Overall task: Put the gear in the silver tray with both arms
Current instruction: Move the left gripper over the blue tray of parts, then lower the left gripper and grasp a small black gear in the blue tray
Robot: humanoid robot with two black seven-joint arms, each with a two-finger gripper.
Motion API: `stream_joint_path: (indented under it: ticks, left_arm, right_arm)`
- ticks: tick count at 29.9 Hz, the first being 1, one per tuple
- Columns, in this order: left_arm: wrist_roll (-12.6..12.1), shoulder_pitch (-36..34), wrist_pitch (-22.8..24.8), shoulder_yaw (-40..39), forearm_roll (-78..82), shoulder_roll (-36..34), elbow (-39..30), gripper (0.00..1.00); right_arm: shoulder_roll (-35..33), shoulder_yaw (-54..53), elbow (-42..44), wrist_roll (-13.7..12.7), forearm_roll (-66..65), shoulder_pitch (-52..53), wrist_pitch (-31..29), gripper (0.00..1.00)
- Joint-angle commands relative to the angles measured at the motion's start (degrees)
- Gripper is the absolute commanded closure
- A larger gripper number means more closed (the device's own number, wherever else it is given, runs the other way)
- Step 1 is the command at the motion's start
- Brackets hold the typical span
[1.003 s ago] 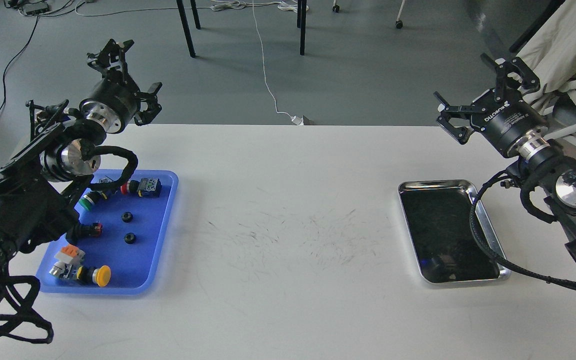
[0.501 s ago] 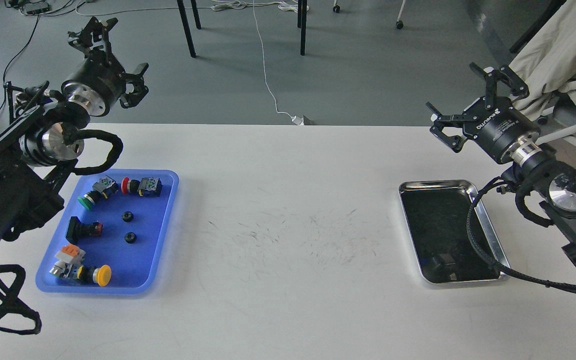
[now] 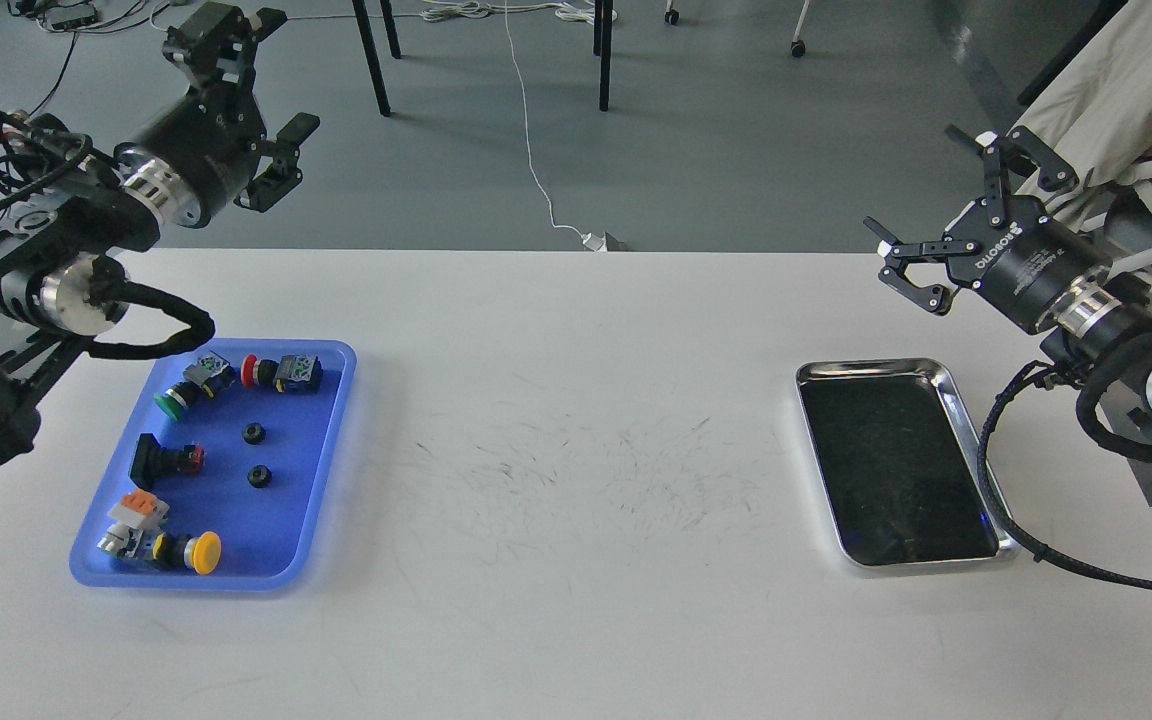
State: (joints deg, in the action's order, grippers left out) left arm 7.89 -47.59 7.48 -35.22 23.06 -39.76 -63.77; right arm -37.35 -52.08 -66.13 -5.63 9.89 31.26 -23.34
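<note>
Two small black gears (image 3: 254,434) (image 3: 258,476) lie in the blue plastic tray (image 3: 321,500) on the left of the white table. The silver tray (image 3: 966,440) stands on the right with nothing in it. My left gripper (image 3: 251,90) is open and empty, raised beyond the table's far edge, above and behind the blue tray. My right gripper (image 3: 956,210) is open and empty, raised behind the silver tray's far right corner.
The blue tray also holds a green button (image 3: 176,400), a red button with a switch block (image 3: 281,372), a black switch (image 3: 164,460), an orange-topped part (image 3: 136,512) and a yellow button (image 3: 198,552). A black cable (image 3: 996,500) lies beside the silver tray. Chair legs (image 3: 371,55) stand on the floor behind.
My left arm has swung up and back, clearing the blue tray, its gripper now turned toward the right. My right gripper has shifted slightly right.
</note>
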Motion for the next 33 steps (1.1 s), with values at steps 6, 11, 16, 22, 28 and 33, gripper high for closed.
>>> stream_joint_path:
  ticks: [6,11,16,22,28,33]
  left_arm:
    - [-0.42,3.20,1.13,7.08,17.16,-22.70,-24.62,0.02]
    - [-0.51,3.11,1.04,12.28,24.30,-34.14,-33.95,0.02]
    - [-0.59,3.20,1.04,18.60,39.74,-37.06,-35.54,0.02]
    - [-1.30,3.29,1.04,22.91,54.87,-34.16,-33.97,0.02]
    - [-1.21,3.73,1.04,24.68,69.55,-27.05,-25.36,0.02]
    - [-1.30,5.48,0.87,24.76,75.54,-20.28,-19.38,0.02]
  right_arm:
    - [-4.57,-0.04,-6.38,0.09,-0.84,-1.29,0.84,0.01]
    - [-5.72,-1.44,-6.30,0.26,-0.84,-1.55,1.20,0.01]
    - [-5.98,-3.38,-5.86,0.26,-0.75,-2.43,0.93,0.01]
    - [-5.63,-4.70,-4.89,0.44,-0.66,-3.40,0.93,0.01]
    - [-5.19,-4.88,-2.96,2.55,-0.05,-3.49,1.11,0.01]
    - [-5.10,-4.96,-2.43,2.64,0.22,-3.49,1.20,0.01]
